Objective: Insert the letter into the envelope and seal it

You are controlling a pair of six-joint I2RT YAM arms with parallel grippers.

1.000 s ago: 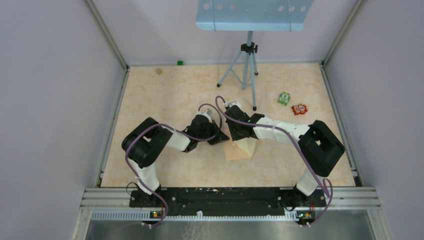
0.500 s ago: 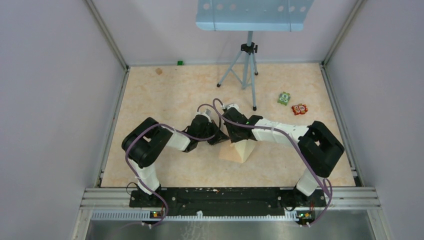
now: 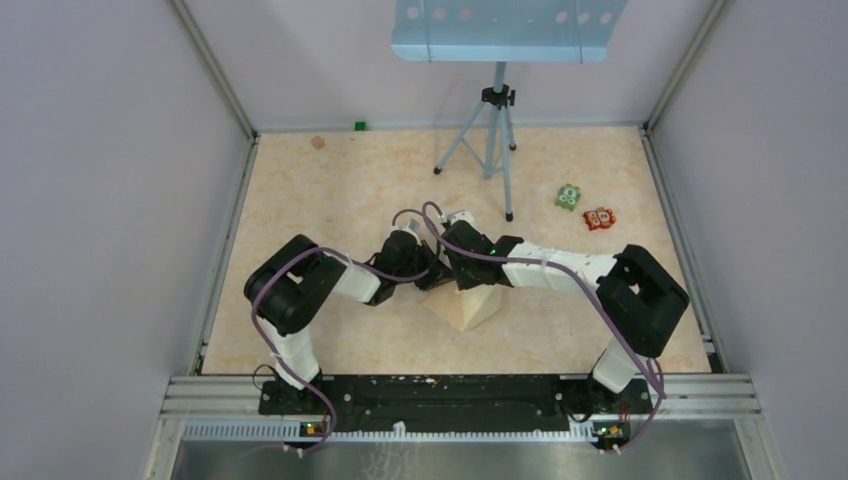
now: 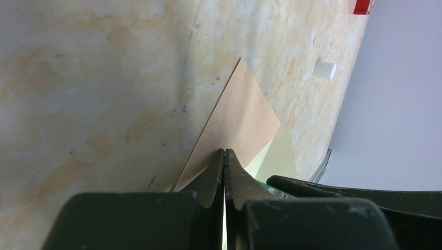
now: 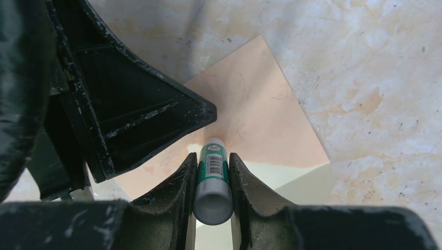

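Observation:
The pinkish-tan envelope [image 3: 455, 305] lies flat on the table, turned like a diamond, and it also shows in the left wrist view [image 4: 240, 117] and the right wrist view [image 5: 255, 114]. A pale cream sheet, the letter [image 5: 271, 177], shows along the envelope's right side; I cannot tell how far it sits inside. My left gripper [image 4: 224, 152] is shut, its tips resting on the envelope. My right gripper [image 5: 212, 156] is shut on a green-and-white glue stick [image 5: 212, 179], whose tip touches the envelope right beside the left fingertips [image 5: 206, 112]. Both grippers meet over the envelope in the top view [image 3: 447, 278].
A white cap [image 4: 325, 70] lies on the table beyond the envelope. A tripod [image 3: 495, 150] stands at the back. A green toy [image 3: 569, 197] and a red toy [image 3: 599, 218] sit at the right. Walls enclose the table on three sides.
The envelope has turned and slid a little to the left and nearer. Only the right gripper has shifted with it, both staying shut.

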